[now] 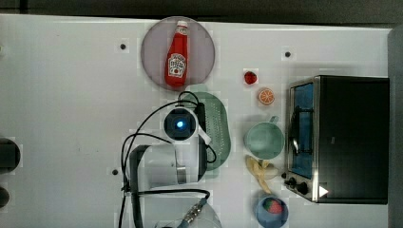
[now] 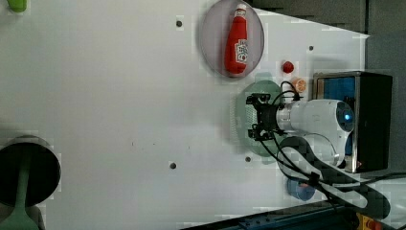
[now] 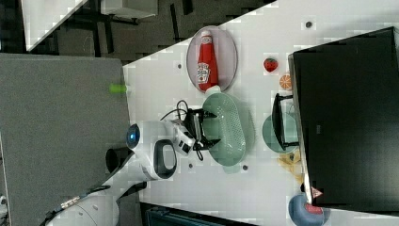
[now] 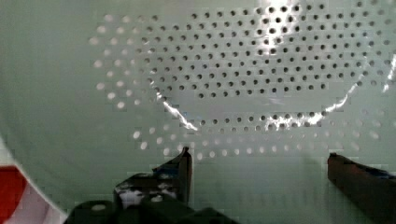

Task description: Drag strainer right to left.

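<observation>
The strainer (image 1: 219,121) is a pale mint-green oval colander with a dotted bottom, lying mid-table just below the ketchup plate in the top view. My gripper (image 2: 252,117) hangs open over it, one finger toward each end of the oval. In the right view the gripper (image 3: 210,127) sits at the rim on the right view's left side of the strainer (image 3: 231,129). The wrist view looks into the perforated bowl (image 4: 233,70), with both dark fingertips (image 4: 182,165) low inside it and nothing between them. I cannot tell whether they touch the plastic.
A ketchup bottle (image 1: 177,52) lies on a grey round plate. To the top view's right of the strainer are a strawberry (image 1: 250,77), an orange slice (image 1: 266,96), a mint cup (image 1: 264,140), a banana (image 1: 260,172), a blue bowl (image 1: 272,209) and a toaster oven (image 1: 340,137).
</observation>
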